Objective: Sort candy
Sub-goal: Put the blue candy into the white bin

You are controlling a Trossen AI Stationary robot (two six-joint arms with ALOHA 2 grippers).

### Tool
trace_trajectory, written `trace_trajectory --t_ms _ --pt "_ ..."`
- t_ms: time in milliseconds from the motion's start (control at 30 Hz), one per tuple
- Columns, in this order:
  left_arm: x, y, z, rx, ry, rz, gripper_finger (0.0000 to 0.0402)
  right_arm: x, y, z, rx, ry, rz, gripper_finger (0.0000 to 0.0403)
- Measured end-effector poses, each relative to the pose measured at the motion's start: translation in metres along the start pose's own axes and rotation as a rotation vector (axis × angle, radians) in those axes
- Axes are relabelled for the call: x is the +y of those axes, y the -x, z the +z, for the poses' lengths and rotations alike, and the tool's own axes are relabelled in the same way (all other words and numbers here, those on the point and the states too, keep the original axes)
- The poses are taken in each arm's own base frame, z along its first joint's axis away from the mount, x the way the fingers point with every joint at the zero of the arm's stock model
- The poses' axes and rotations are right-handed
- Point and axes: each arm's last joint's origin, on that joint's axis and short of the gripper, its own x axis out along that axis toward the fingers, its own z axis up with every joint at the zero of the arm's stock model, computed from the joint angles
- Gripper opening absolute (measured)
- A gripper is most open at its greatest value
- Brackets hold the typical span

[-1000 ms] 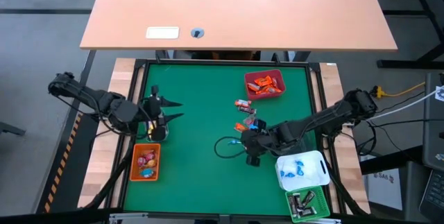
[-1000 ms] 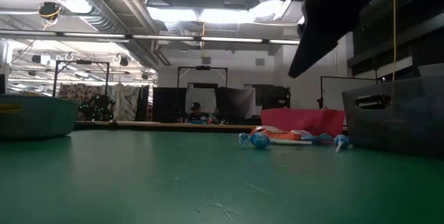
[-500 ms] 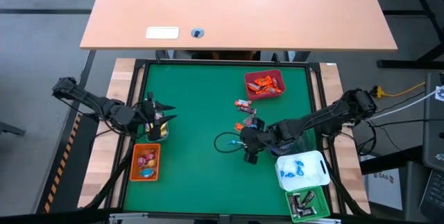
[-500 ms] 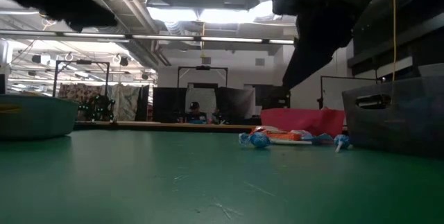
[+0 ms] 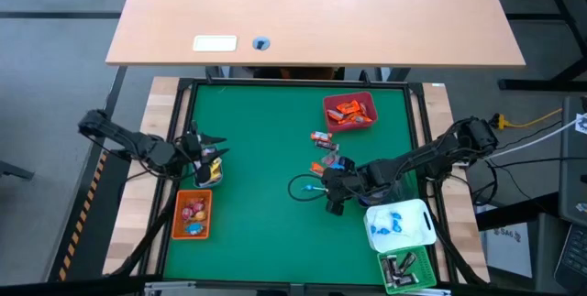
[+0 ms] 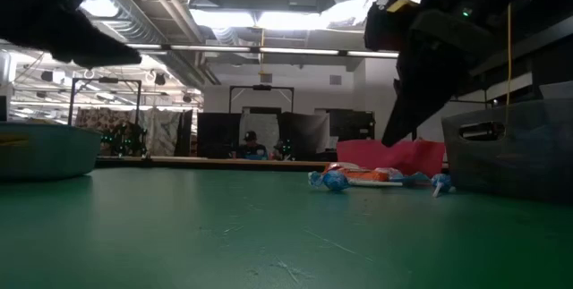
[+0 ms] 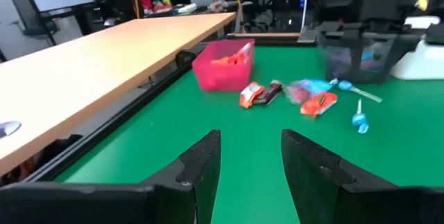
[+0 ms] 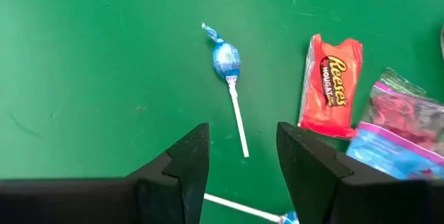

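Loose candy lies on the green mat [image 5: 257, 131] right of centre: a blue lollipop [image 8: 227, 61], an orange wrapped bar [image 8: 331, 85], a pink and blue packet [image 8: 399, 116], and a brown-orange pair [image 5: 321, 137]. My right gripper [image 8: 243, 130] is open and empty. It hangs low over the lollipop's stick, fingers pointing down; it also shows in the high view [image 5: 326, 191]. My left gripper [image 5: 223, 147] is open and empty at the table's left, above a clear bin [image 5: 209, 175] of yellow candy. Its fingers [image 7: 201, 161] point level toward the loose candy.
A red bin [image 5: 349, 111] with orange candy stands at the far right. An orange bin [image 5: 193, 214] stands near left. A white bin [image 5: 399, 224] with blue candy and a green bin [image 5: 408, 271] with dark candy stand near right. A wooden table [image 5: 312, 12] stands behind.
My right gripper has gone down toward the mat over the loose candy, staying open. My left gripper has drawn back a little toward the table's left edge and now shows at the top left of the low view.
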Motion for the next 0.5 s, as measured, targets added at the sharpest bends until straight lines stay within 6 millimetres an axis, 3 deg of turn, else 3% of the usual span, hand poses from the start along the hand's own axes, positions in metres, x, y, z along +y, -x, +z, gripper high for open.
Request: trace_trajectory --t_ms 233,367,500 --pt "0.001 -0.001 -0.018 -0.001 0.006 0.019 0.0141 0.000 -0.005 -0.003 -0.044 -0.013 0.026 0.0167" --pt "0.001 -0.001 -0.018 -0.013 0.013 0.028 0.0141 0.000 -0.005 -0.002 -0.056 -0.015 0.014 0.0167" --pt "0.002 -0.001 -0.018 -0.015 0.014 0.038 0.0141 0.004 -0.017 -0.002 -0.073 -0.005 0.025 0.0167"
